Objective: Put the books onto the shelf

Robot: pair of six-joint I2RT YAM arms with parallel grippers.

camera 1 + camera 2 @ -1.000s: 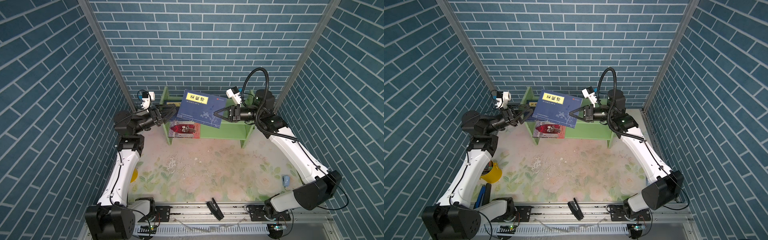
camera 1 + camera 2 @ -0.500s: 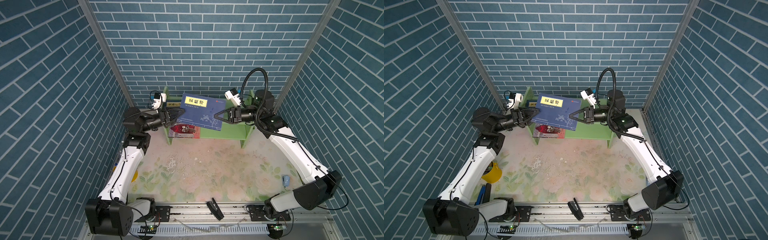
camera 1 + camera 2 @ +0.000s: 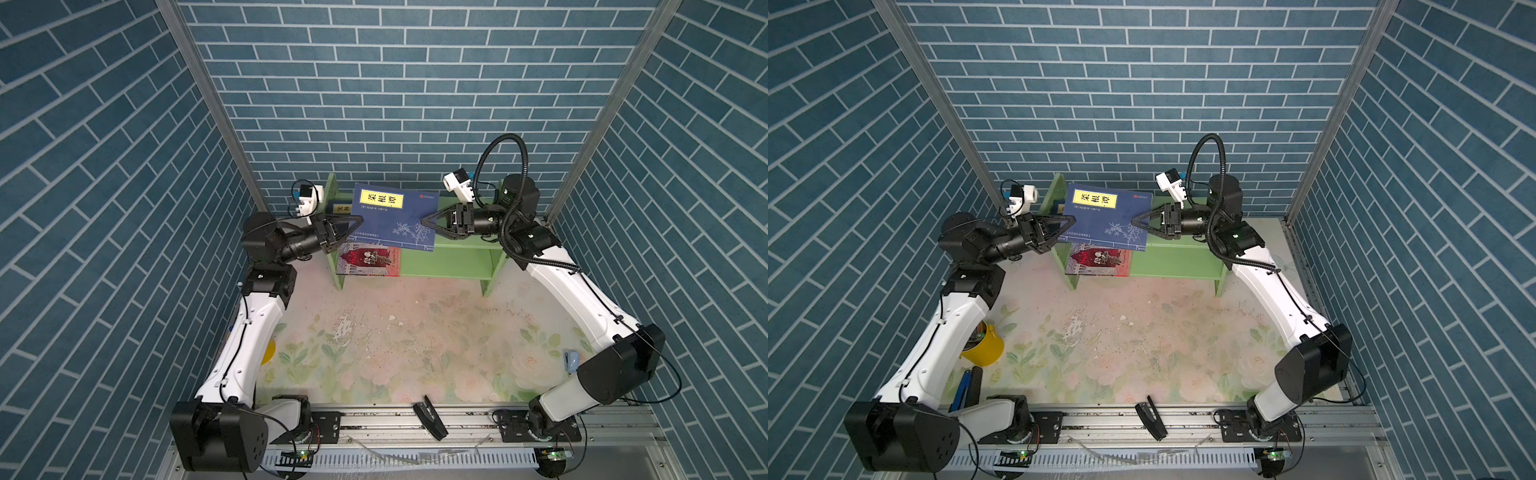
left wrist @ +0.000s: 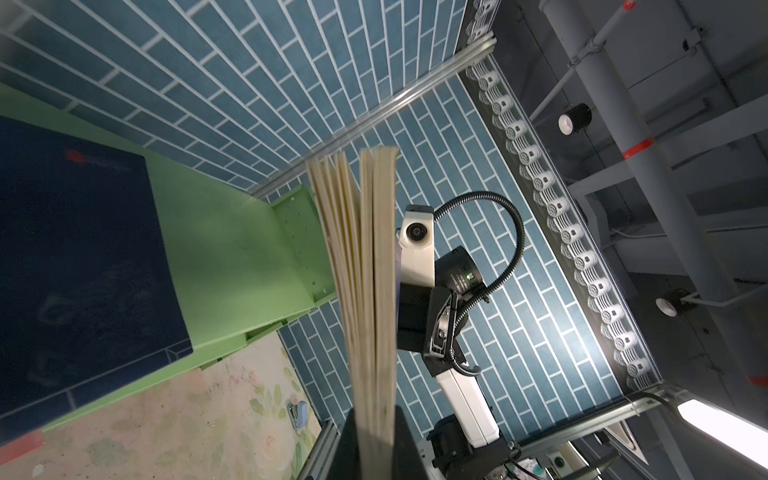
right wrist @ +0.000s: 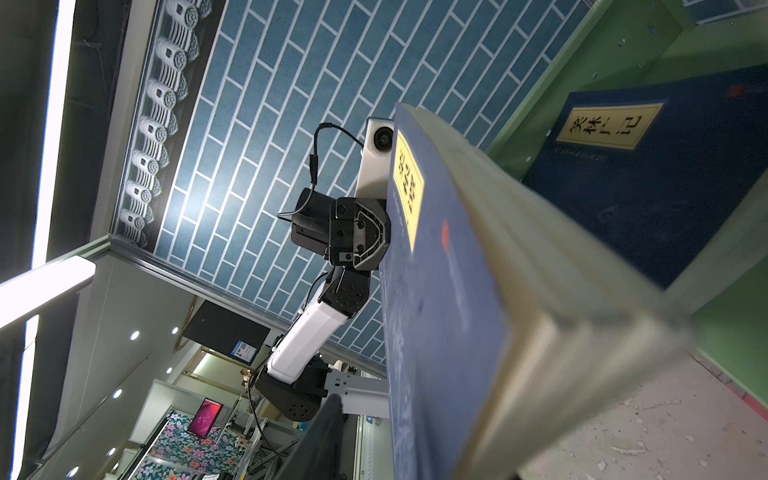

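Two grippers on one dark blue paperback with yellow title label [image 3: 399,220], tilted over the light green wooden shelf [image 3: 457,257]: your left gripper [image 3: 360,218] just clamped its edge, right gripper [image 3: 424,220] jaws now parted. Regrip with the right, then shelve it.

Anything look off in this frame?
Blue book hangs tilted in the air by the shelf, pinched at one edge by the left gripper, pages fanning apart. The mat is flaked mid-table, with chips scattered around.
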